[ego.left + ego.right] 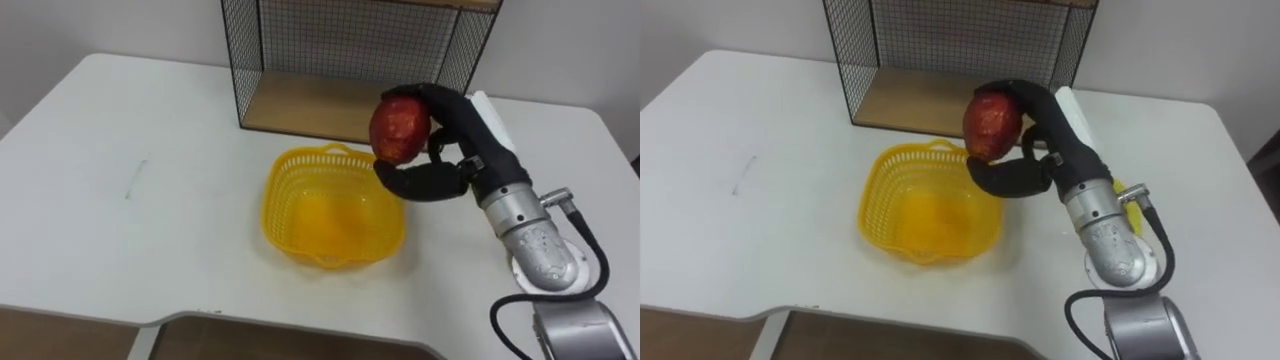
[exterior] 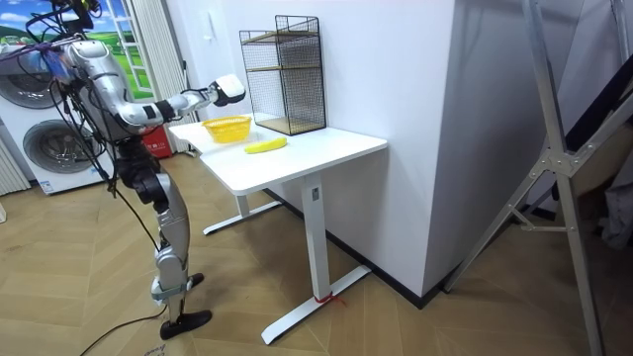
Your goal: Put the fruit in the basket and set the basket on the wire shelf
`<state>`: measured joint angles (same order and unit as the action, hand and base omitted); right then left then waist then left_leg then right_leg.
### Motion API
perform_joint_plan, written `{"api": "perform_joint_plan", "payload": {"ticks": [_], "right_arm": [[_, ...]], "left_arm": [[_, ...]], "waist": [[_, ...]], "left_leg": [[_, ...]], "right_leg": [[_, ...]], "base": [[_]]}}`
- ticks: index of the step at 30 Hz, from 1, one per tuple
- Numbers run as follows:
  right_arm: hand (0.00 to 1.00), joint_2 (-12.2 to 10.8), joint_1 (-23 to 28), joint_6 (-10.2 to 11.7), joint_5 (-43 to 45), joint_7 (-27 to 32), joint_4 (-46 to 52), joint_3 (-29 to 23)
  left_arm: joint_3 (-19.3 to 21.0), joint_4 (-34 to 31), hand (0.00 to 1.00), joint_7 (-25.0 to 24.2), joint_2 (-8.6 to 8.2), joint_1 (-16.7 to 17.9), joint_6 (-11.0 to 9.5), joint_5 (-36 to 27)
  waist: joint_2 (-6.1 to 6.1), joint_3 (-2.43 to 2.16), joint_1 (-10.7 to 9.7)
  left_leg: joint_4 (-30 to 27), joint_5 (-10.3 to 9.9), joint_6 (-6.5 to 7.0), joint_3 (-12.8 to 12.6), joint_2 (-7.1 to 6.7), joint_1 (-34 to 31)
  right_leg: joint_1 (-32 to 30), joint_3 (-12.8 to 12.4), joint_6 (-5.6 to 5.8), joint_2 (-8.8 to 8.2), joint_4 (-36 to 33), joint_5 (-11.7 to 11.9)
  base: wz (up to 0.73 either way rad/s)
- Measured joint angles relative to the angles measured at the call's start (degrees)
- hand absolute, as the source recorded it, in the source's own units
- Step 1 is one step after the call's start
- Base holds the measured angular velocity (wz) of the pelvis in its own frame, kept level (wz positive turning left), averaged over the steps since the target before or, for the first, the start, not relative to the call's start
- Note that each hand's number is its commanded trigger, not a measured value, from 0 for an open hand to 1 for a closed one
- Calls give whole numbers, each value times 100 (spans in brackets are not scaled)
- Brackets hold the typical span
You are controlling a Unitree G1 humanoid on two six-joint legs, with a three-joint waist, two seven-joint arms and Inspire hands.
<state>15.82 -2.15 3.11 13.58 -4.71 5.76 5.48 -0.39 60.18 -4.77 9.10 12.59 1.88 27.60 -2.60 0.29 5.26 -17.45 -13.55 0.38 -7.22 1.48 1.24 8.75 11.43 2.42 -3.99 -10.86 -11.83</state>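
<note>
Right robot hand (image 1: 455, 140) curled round red apple (image 1: 400, 128) above yellow basket (image 1: 283, 190) rim; apple firm, slick, probably needs enclosing grip.

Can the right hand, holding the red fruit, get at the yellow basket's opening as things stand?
Probably yes: the right hand holds the red fruit right at the yellow basket's rim, its open top faces up, and nothing lies between them.
</note>
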Motion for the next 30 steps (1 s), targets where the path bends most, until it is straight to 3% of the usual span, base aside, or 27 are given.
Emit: {"api": "perform_joint_plan", "payload": {"ticks": [5,6,7,8,9,21,30], "right_arm": [[100,31,0,-7,53,-185,-52,269],[80,31,0,-24,54,-242,-57,301],[51,32,0,-37,54,-281,-57,332],[7,32,0,-45,54,-305,-57,345],[0,32,0,-75,53,-344,-57,376],[0,26,-3,-77,497,-490,-304,492],[0,25,-4,-77,548,-590,-328,496]], "left_arm": [[-51,-1,0,0,96,-92,6,2],[-51,-1,0,0,117,-112,6,2],[-51,-1,0,0,135,-124,9,2],[-55,-1,0,0,141,-129,12,3],[-66,-1,0,1,151,-132,17,3],[-431,-14,0,-1,201,-236,21,7],[-431,-80,0,-1,209,-238,19,8]], "waist": [[-29,12,5],[-44,22,6],[-62,30,9],[-73,33,8],[-91,33,9],[-133,57,11],[-140,52,38]], "left_leg": [[19,1,-2,19,1,6],[19,1,-1,27,0,4],[19,1,-1,30,0,0],[20,1,-1,32,0,-2],[23,1,-1,34,-2,-6],[-4,1,-2,111,-9,-102],[-18,1,-2,115,-10,-156]], "right_leg": [[-4,18,0,0,12,0],[-4,19,0,0,13,0],[-7,22,0,0,13,0],[-7,24,0,0,14,0],[-11,26,0,0,17,0],[-76,48,0,7,17,0],[-136,37,0,9,15,0]], "base": [[0],[0],[0],[0],[0],[1],[0]]}}
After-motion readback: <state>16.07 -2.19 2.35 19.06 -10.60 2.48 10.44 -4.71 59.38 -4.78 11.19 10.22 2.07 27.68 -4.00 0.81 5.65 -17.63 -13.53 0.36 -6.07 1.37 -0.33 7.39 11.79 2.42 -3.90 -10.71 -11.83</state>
